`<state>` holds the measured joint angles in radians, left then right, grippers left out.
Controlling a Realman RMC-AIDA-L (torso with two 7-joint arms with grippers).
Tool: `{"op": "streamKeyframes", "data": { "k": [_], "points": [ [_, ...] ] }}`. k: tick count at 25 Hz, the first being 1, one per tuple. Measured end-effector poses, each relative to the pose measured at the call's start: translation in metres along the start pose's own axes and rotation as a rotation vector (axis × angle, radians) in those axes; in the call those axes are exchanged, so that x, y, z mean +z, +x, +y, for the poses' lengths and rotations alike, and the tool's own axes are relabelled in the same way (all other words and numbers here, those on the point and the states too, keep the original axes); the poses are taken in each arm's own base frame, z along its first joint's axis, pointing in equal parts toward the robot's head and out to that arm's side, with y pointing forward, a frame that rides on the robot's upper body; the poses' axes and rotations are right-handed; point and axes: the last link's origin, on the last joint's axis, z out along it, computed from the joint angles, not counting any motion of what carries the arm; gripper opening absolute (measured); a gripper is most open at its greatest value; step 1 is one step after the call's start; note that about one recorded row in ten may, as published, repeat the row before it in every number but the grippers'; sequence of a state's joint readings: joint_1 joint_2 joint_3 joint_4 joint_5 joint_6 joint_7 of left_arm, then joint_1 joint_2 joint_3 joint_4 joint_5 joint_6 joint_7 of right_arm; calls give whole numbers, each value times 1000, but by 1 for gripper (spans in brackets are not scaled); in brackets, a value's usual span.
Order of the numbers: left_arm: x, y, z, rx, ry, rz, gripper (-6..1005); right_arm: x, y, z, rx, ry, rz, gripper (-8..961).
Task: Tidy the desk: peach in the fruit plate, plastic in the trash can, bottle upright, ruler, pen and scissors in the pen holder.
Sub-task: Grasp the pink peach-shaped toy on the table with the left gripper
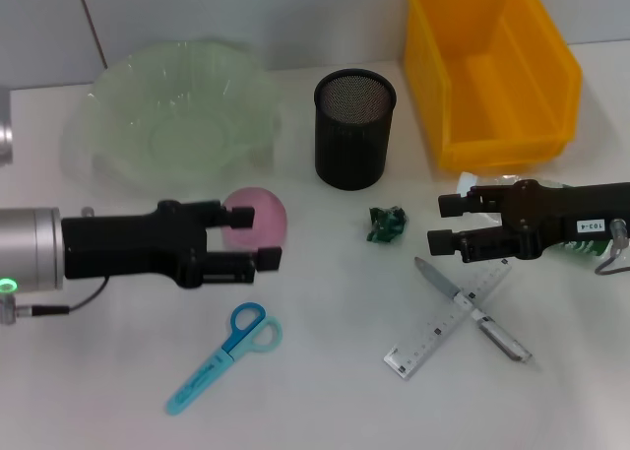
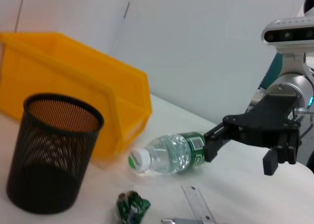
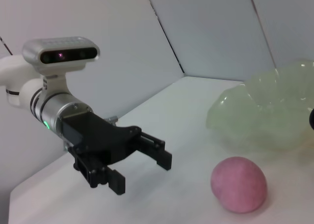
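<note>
The pink peach [image 1: 258, 217] [image 3: 239, 184] lies on the desk [image 1: 325, 401] in front of the pale green fruit plate [image 1: 108, 91] [image 3: 265, 111]. My left gripper [image 1: 254, 237] [image 3: 142, 171] is open beside the peach, not touching it. The bottle [image 2: 167, 155] [image 1: 591, 245] lies on its side by the yellow trash can [image 1: 502, 155] [image 2: 73, 77]. My right gripper [image 1: 443, 224] [image 2: 240, 155] hangs open over the bottle's cap end. The green plastic [image 1: 387, 224] [image 2: 131, 208] sits near the black mesh pen holder [image 1: 354, 130] [image 2: 49, 155]. The pen [image 1: 502, 339] crosses the ruler [image 1: 423, 344] [image 2: 196, 202]. The blue scissors [image 1: 221, 356] lie at the front left.
The pen holder stands between the fruit plate and the trash can at the back. A white wall rises behind the desk.
</note>
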<state>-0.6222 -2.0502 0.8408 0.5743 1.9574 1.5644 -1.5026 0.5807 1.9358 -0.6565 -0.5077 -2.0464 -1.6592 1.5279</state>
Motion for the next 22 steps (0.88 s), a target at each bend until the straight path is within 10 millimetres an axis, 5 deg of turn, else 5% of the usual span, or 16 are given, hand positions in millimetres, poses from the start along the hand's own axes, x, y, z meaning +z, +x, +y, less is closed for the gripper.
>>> {"op": "streamKeyframes", "data": {
  "k": [17,22],
  "points": [
    [7,18,-26,291,177,-61,801,-3,3,-5,21,41,-9,814],
    [34,18,-30,433,213,-234,801,-3,3,-5,23,45,-9,814]
  ]
}}
